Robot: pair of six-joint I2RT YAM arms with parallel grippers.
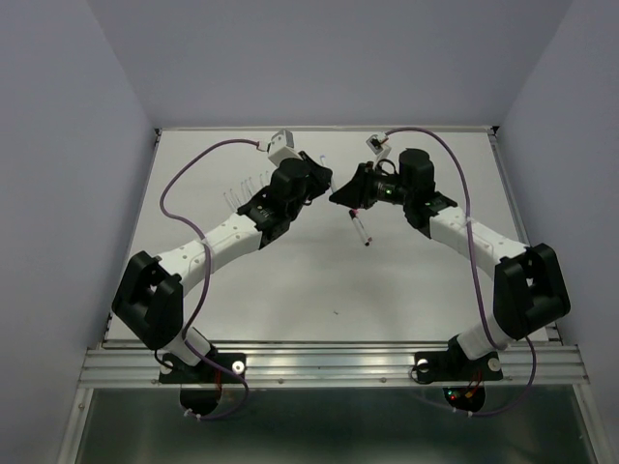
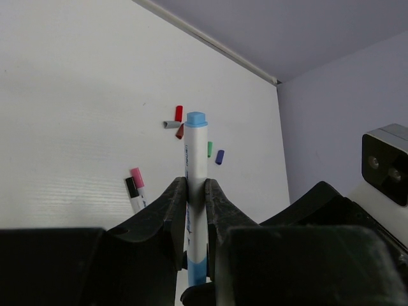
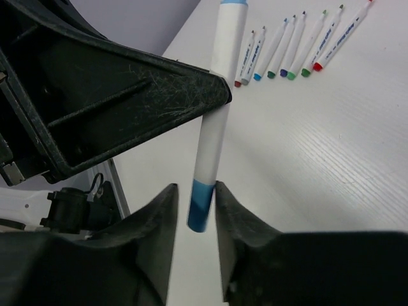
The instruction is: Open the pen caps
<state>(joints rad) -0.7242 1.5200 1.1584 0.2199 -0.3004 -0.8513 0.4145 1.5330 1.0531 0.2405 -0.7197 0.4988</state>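
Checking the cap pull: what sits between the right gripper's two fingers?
The blue cap of the pen that the left gripper holds; the right wrist view shows it.

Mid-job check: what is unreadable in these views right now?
Top view: the held pen is partly hidden between both pincers; the loose caps are too small.
Right wrist view: whether the right pincer touches the pen's blue end; gap too fine.
Left wrist view: the left pincer itself blocks sight of the right pincer's contact.
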